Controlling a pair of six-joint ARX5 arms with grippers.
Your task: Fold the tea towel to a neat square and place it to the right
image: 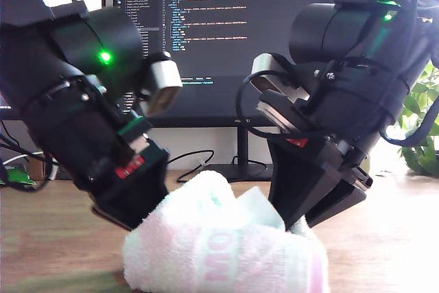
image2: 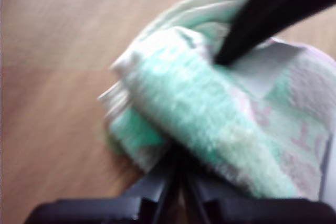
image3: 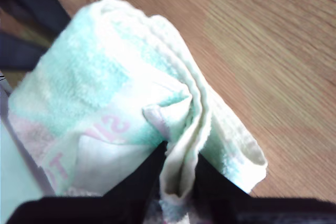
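Note:
The tea towel is a bunched, fluffy mint-green and pink heap with pink lettering, on the wooden table at the bottom centre of the exterior view. My first gripper comes down from the exterior view's left and is shut on a fold of the tea towel at the gripper's jaws. From the exterior view's right, my second gripper is shut on a doubled edge of the tea towel between its fingers. The cloth hides both sets of fingertips in the exterior view. A finger of the second gripper shows across the cloth.
A monitor with code on screen stands behind on its stand. A leafy plant is at the exterior view's right edge, and cables lie at its left. Bare wooden table lies beside the towel.

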